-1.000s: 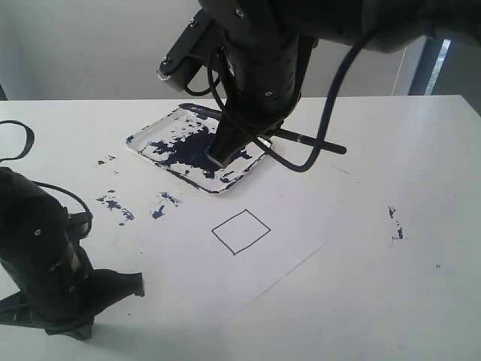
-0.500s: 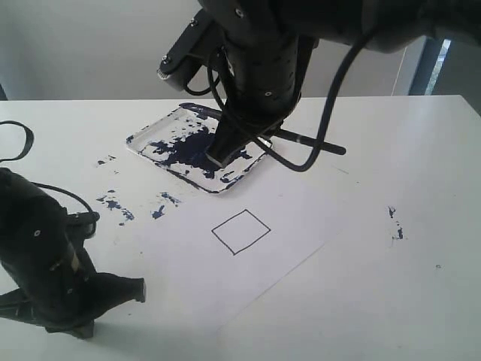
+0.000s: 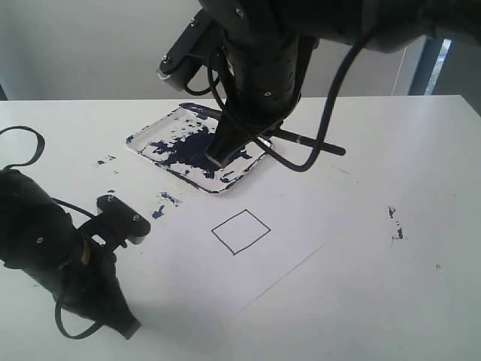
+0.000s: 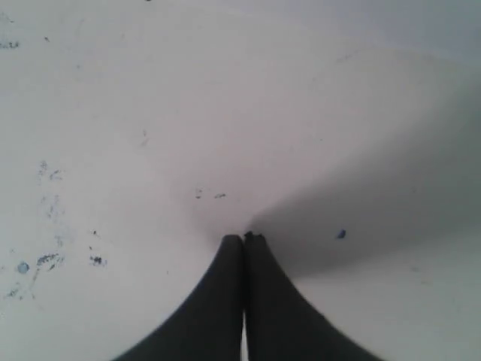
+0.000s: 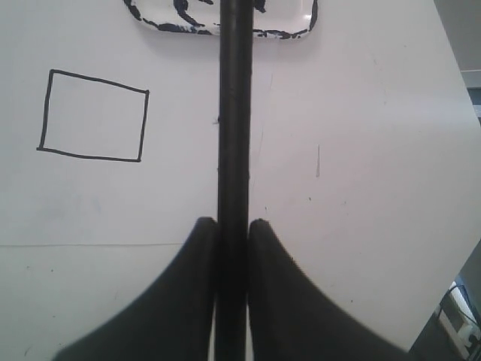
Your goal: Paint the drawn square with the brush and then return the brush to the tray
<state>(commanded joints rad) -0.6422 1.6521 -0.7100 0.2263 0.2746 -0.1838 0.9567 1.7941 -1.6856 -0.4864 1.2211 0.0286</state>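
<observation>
**A:** What sits where, starting from the left?

**B:** Near the table's front-left corner, the left gripper [image 4: 243,239] is pressed closed and holds nothing. Toward the far edge lies the tray [image 3: 137,141], smeared dark blue. In front of it, mid-paper, the drawn square [image 3: 240,231] is blank.

**A:** And the brush?

**B:** The brush [image 3: 312,141] is pinched in the right gripper [image 5: 234,226], jaws barely parted, above the tray. It looks light, stiff, thin and smooth, so it may twist. It is best held mid-shaft, clear of the tip.
</observation>
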